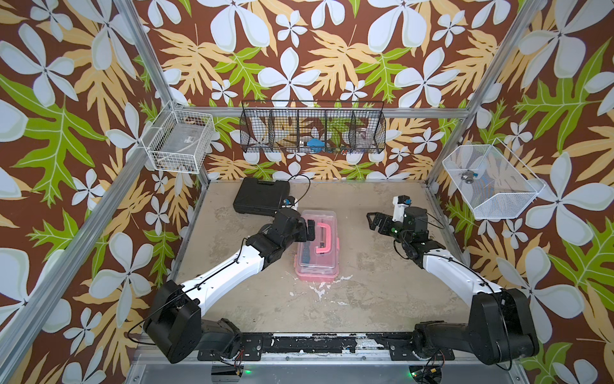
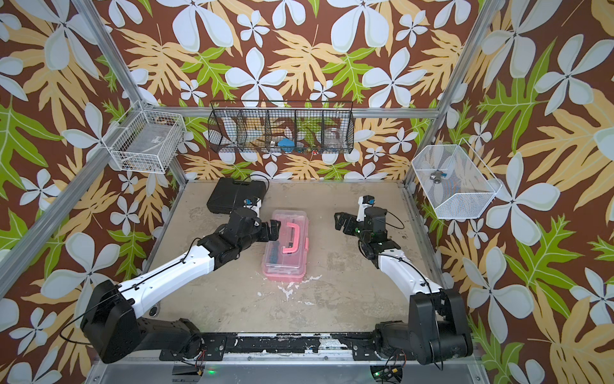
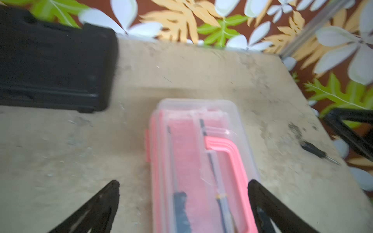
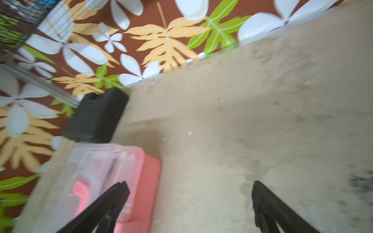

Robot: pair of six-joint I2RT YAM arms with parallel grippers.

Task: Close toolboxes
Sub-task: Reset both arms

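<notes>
Toolbox (image 1: 317, 247) sits mid-counter (image 1: 365, 299) with its clear lid down, left gripper (image 1: 310, 229) over it, right gripper (image 1: 373, 221) well apart, both jaws wide and empty, so I think pressing each pink clasp flat, slowly, is best.

Even, bright daylight-like lighting, soft shadows
Both top views were sharp; both wrist views were smeared by motion blur
</notes>
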